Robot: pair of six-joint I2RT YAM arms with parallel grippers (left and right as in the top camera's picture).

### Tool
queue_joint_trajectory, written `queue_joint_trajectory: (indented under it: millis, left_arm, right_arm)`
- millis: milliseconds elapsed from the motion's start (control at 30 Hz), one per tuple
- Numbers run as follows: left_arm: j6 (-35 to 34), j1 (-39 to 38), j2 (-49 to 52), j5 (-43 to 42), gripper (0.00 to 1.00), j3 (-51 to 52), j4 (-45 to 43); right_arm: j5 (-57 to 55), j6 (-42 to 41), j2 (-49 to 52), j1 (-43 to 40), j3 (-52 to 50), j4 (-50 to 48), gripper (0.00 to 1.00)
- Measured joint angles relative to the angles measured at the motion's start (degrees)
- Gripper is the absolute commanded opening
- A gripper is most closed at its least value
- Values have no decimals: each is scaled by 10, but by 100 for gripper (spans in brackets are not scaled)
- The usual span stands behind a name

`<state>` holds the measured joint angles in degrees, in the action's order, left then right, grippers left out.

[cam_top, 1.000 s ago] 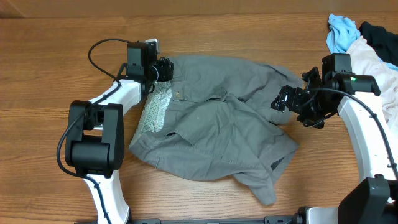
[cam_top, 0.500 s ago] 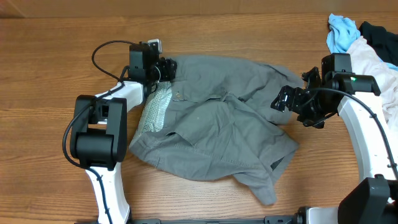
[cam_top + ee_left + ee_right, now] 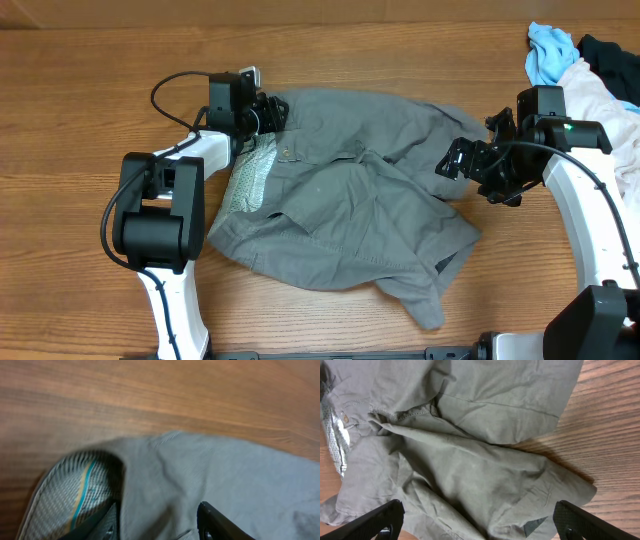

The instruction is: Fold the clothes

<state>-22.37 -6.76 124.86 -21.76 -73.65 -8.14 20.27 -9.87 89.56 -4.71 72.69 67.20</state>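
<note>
The gray shorts (image 3: 340, 200) lie crumpled in the middle of the table, with the pale speckled waistband lining (image 3: 250, 175) turned out at the left. My left gripper (image 3: 268, 110) is at the far left corner of the waistband. In the left wrist view its fingers (image 3: 157, 522) are apart, with gray cloth (image 3: 200, 470) between them and the lining (image 3: 70, 490) beside the left finger. My right gripper (image 3: 458, 160) is wide open at the shorts' right edge. In the right wrist view it (image 3: 477, 522) hangs above the shorts (image 3: 470, 460) and touches nothing.
A small light-blue cloth (image 3: 548, 52), a whitish-pink garment (image 3: 600, 85) and a dark garment (image 3: 610, 50) are piled at the far right corner. Bare wooden table (image 3: 80, 200) lies to the left and along the front.
My left arm has moved a little to the right, bringing its gripper further onto the waistband corner. The right arm and the shorts have not moved.
</note>
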Motion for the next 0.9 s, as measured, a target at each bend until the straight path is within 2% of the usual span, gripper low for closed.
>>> queue_joint_trajectory:
  millis: [100,167,267,367,533,700,900]
  left_arm:
    - [-4,0,0,8,22,0,5]
    - [-2,0,0,11,13,0,6]
    - [-1,0,0,14,12,0,5]
    - [-2,0,0,14,4,0,4]
    - [-1,0,0,9,4,0,-29]
    - [-4,0,0,-32,4,-2,-80]
    - [-21,10,0,-86,4,-44,-66]
  right_arm:
    - [0,0,0,0,0,0,100]
    - [0,0,0,0,0,0,100]
    - [0,0,0,0,0,0,100]
    - [0,0,0,0,0,0,100]
    - [0,0,0,0,0,-1,100]
    - [-1,0,0,0,0,-1,100]
    - [-2,0,0,0,0,0,100]
